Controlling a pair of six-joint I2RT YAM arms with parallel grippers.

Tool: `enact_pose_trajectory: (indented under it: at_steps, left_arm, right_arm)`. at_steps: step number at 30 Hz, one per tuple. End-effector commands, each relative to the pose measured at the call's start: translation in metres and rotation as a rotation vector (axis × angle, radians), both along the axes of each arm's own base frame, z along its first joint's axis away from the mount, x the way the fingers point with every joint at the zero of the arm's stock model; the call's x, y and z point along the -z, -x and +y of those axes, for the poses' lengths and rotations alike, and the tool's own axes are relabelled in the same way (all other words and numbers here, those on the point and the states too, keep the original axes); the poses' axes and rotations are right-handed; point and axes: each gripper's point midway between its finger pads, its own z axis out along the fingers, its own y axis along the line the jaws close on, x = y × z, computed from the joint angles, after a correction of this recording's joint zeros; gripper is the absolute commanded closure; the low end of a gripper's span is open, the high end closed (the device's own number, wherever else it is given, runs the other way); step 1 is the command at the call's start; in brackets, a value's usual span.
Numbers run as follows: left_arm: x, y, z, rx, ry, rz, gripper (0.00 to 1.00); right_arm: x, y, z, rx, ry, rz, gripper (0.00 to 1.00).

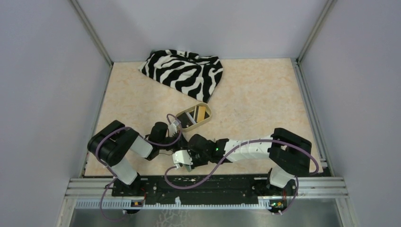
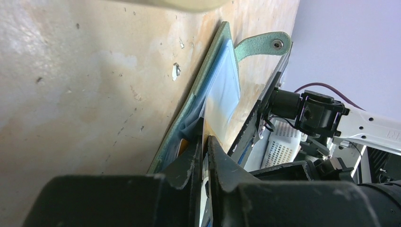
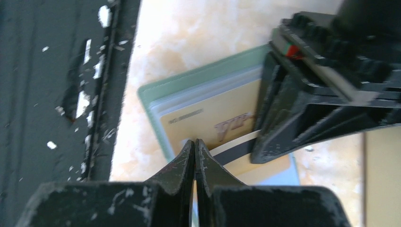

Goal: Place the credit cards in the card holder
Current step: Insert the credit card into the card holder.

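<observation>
Green card holder (image 3: 189,87) lies open on the table (image 1: 265,94), close to the robot. A gold card (image 3: 208,125) sits partway in its pocket. Left claw (image 2: 204,146) is pinched tight on the holder's thin edge to keep it steady. Right claw (image 3: 194,144) is squeezed closed with nothing in it, and its tips are at the card's edge. I think the card is being pushed in. Next comes a soft, straight push, or the card may bend.
</observation>
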Motion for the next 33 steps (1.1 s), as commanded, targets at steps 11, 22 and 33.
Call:
enact_pose_trajectory:
  at_steps: [11,22,33]
  left_arm:
    - [0.025,0.007,0.012,-0.016,-0.091,0.046,0.79]
    - [0.024,0.003,0.012,-0.014,-0.109,0.044,0.65]
    - [0.004,-0.006,0.016,-0.043,-0.137,-0.033,0.6]
  right_arm:
    - [-0.006,-0.024,0.019,0.131,-0.035,-0.139,1.0]
    - [0.004,-0.05,-0.017,0.224,0.039,-0.203,1.0]
    - [-0.018,-0.058,-0.025,0.248,-0.029,-0.13,1.0]
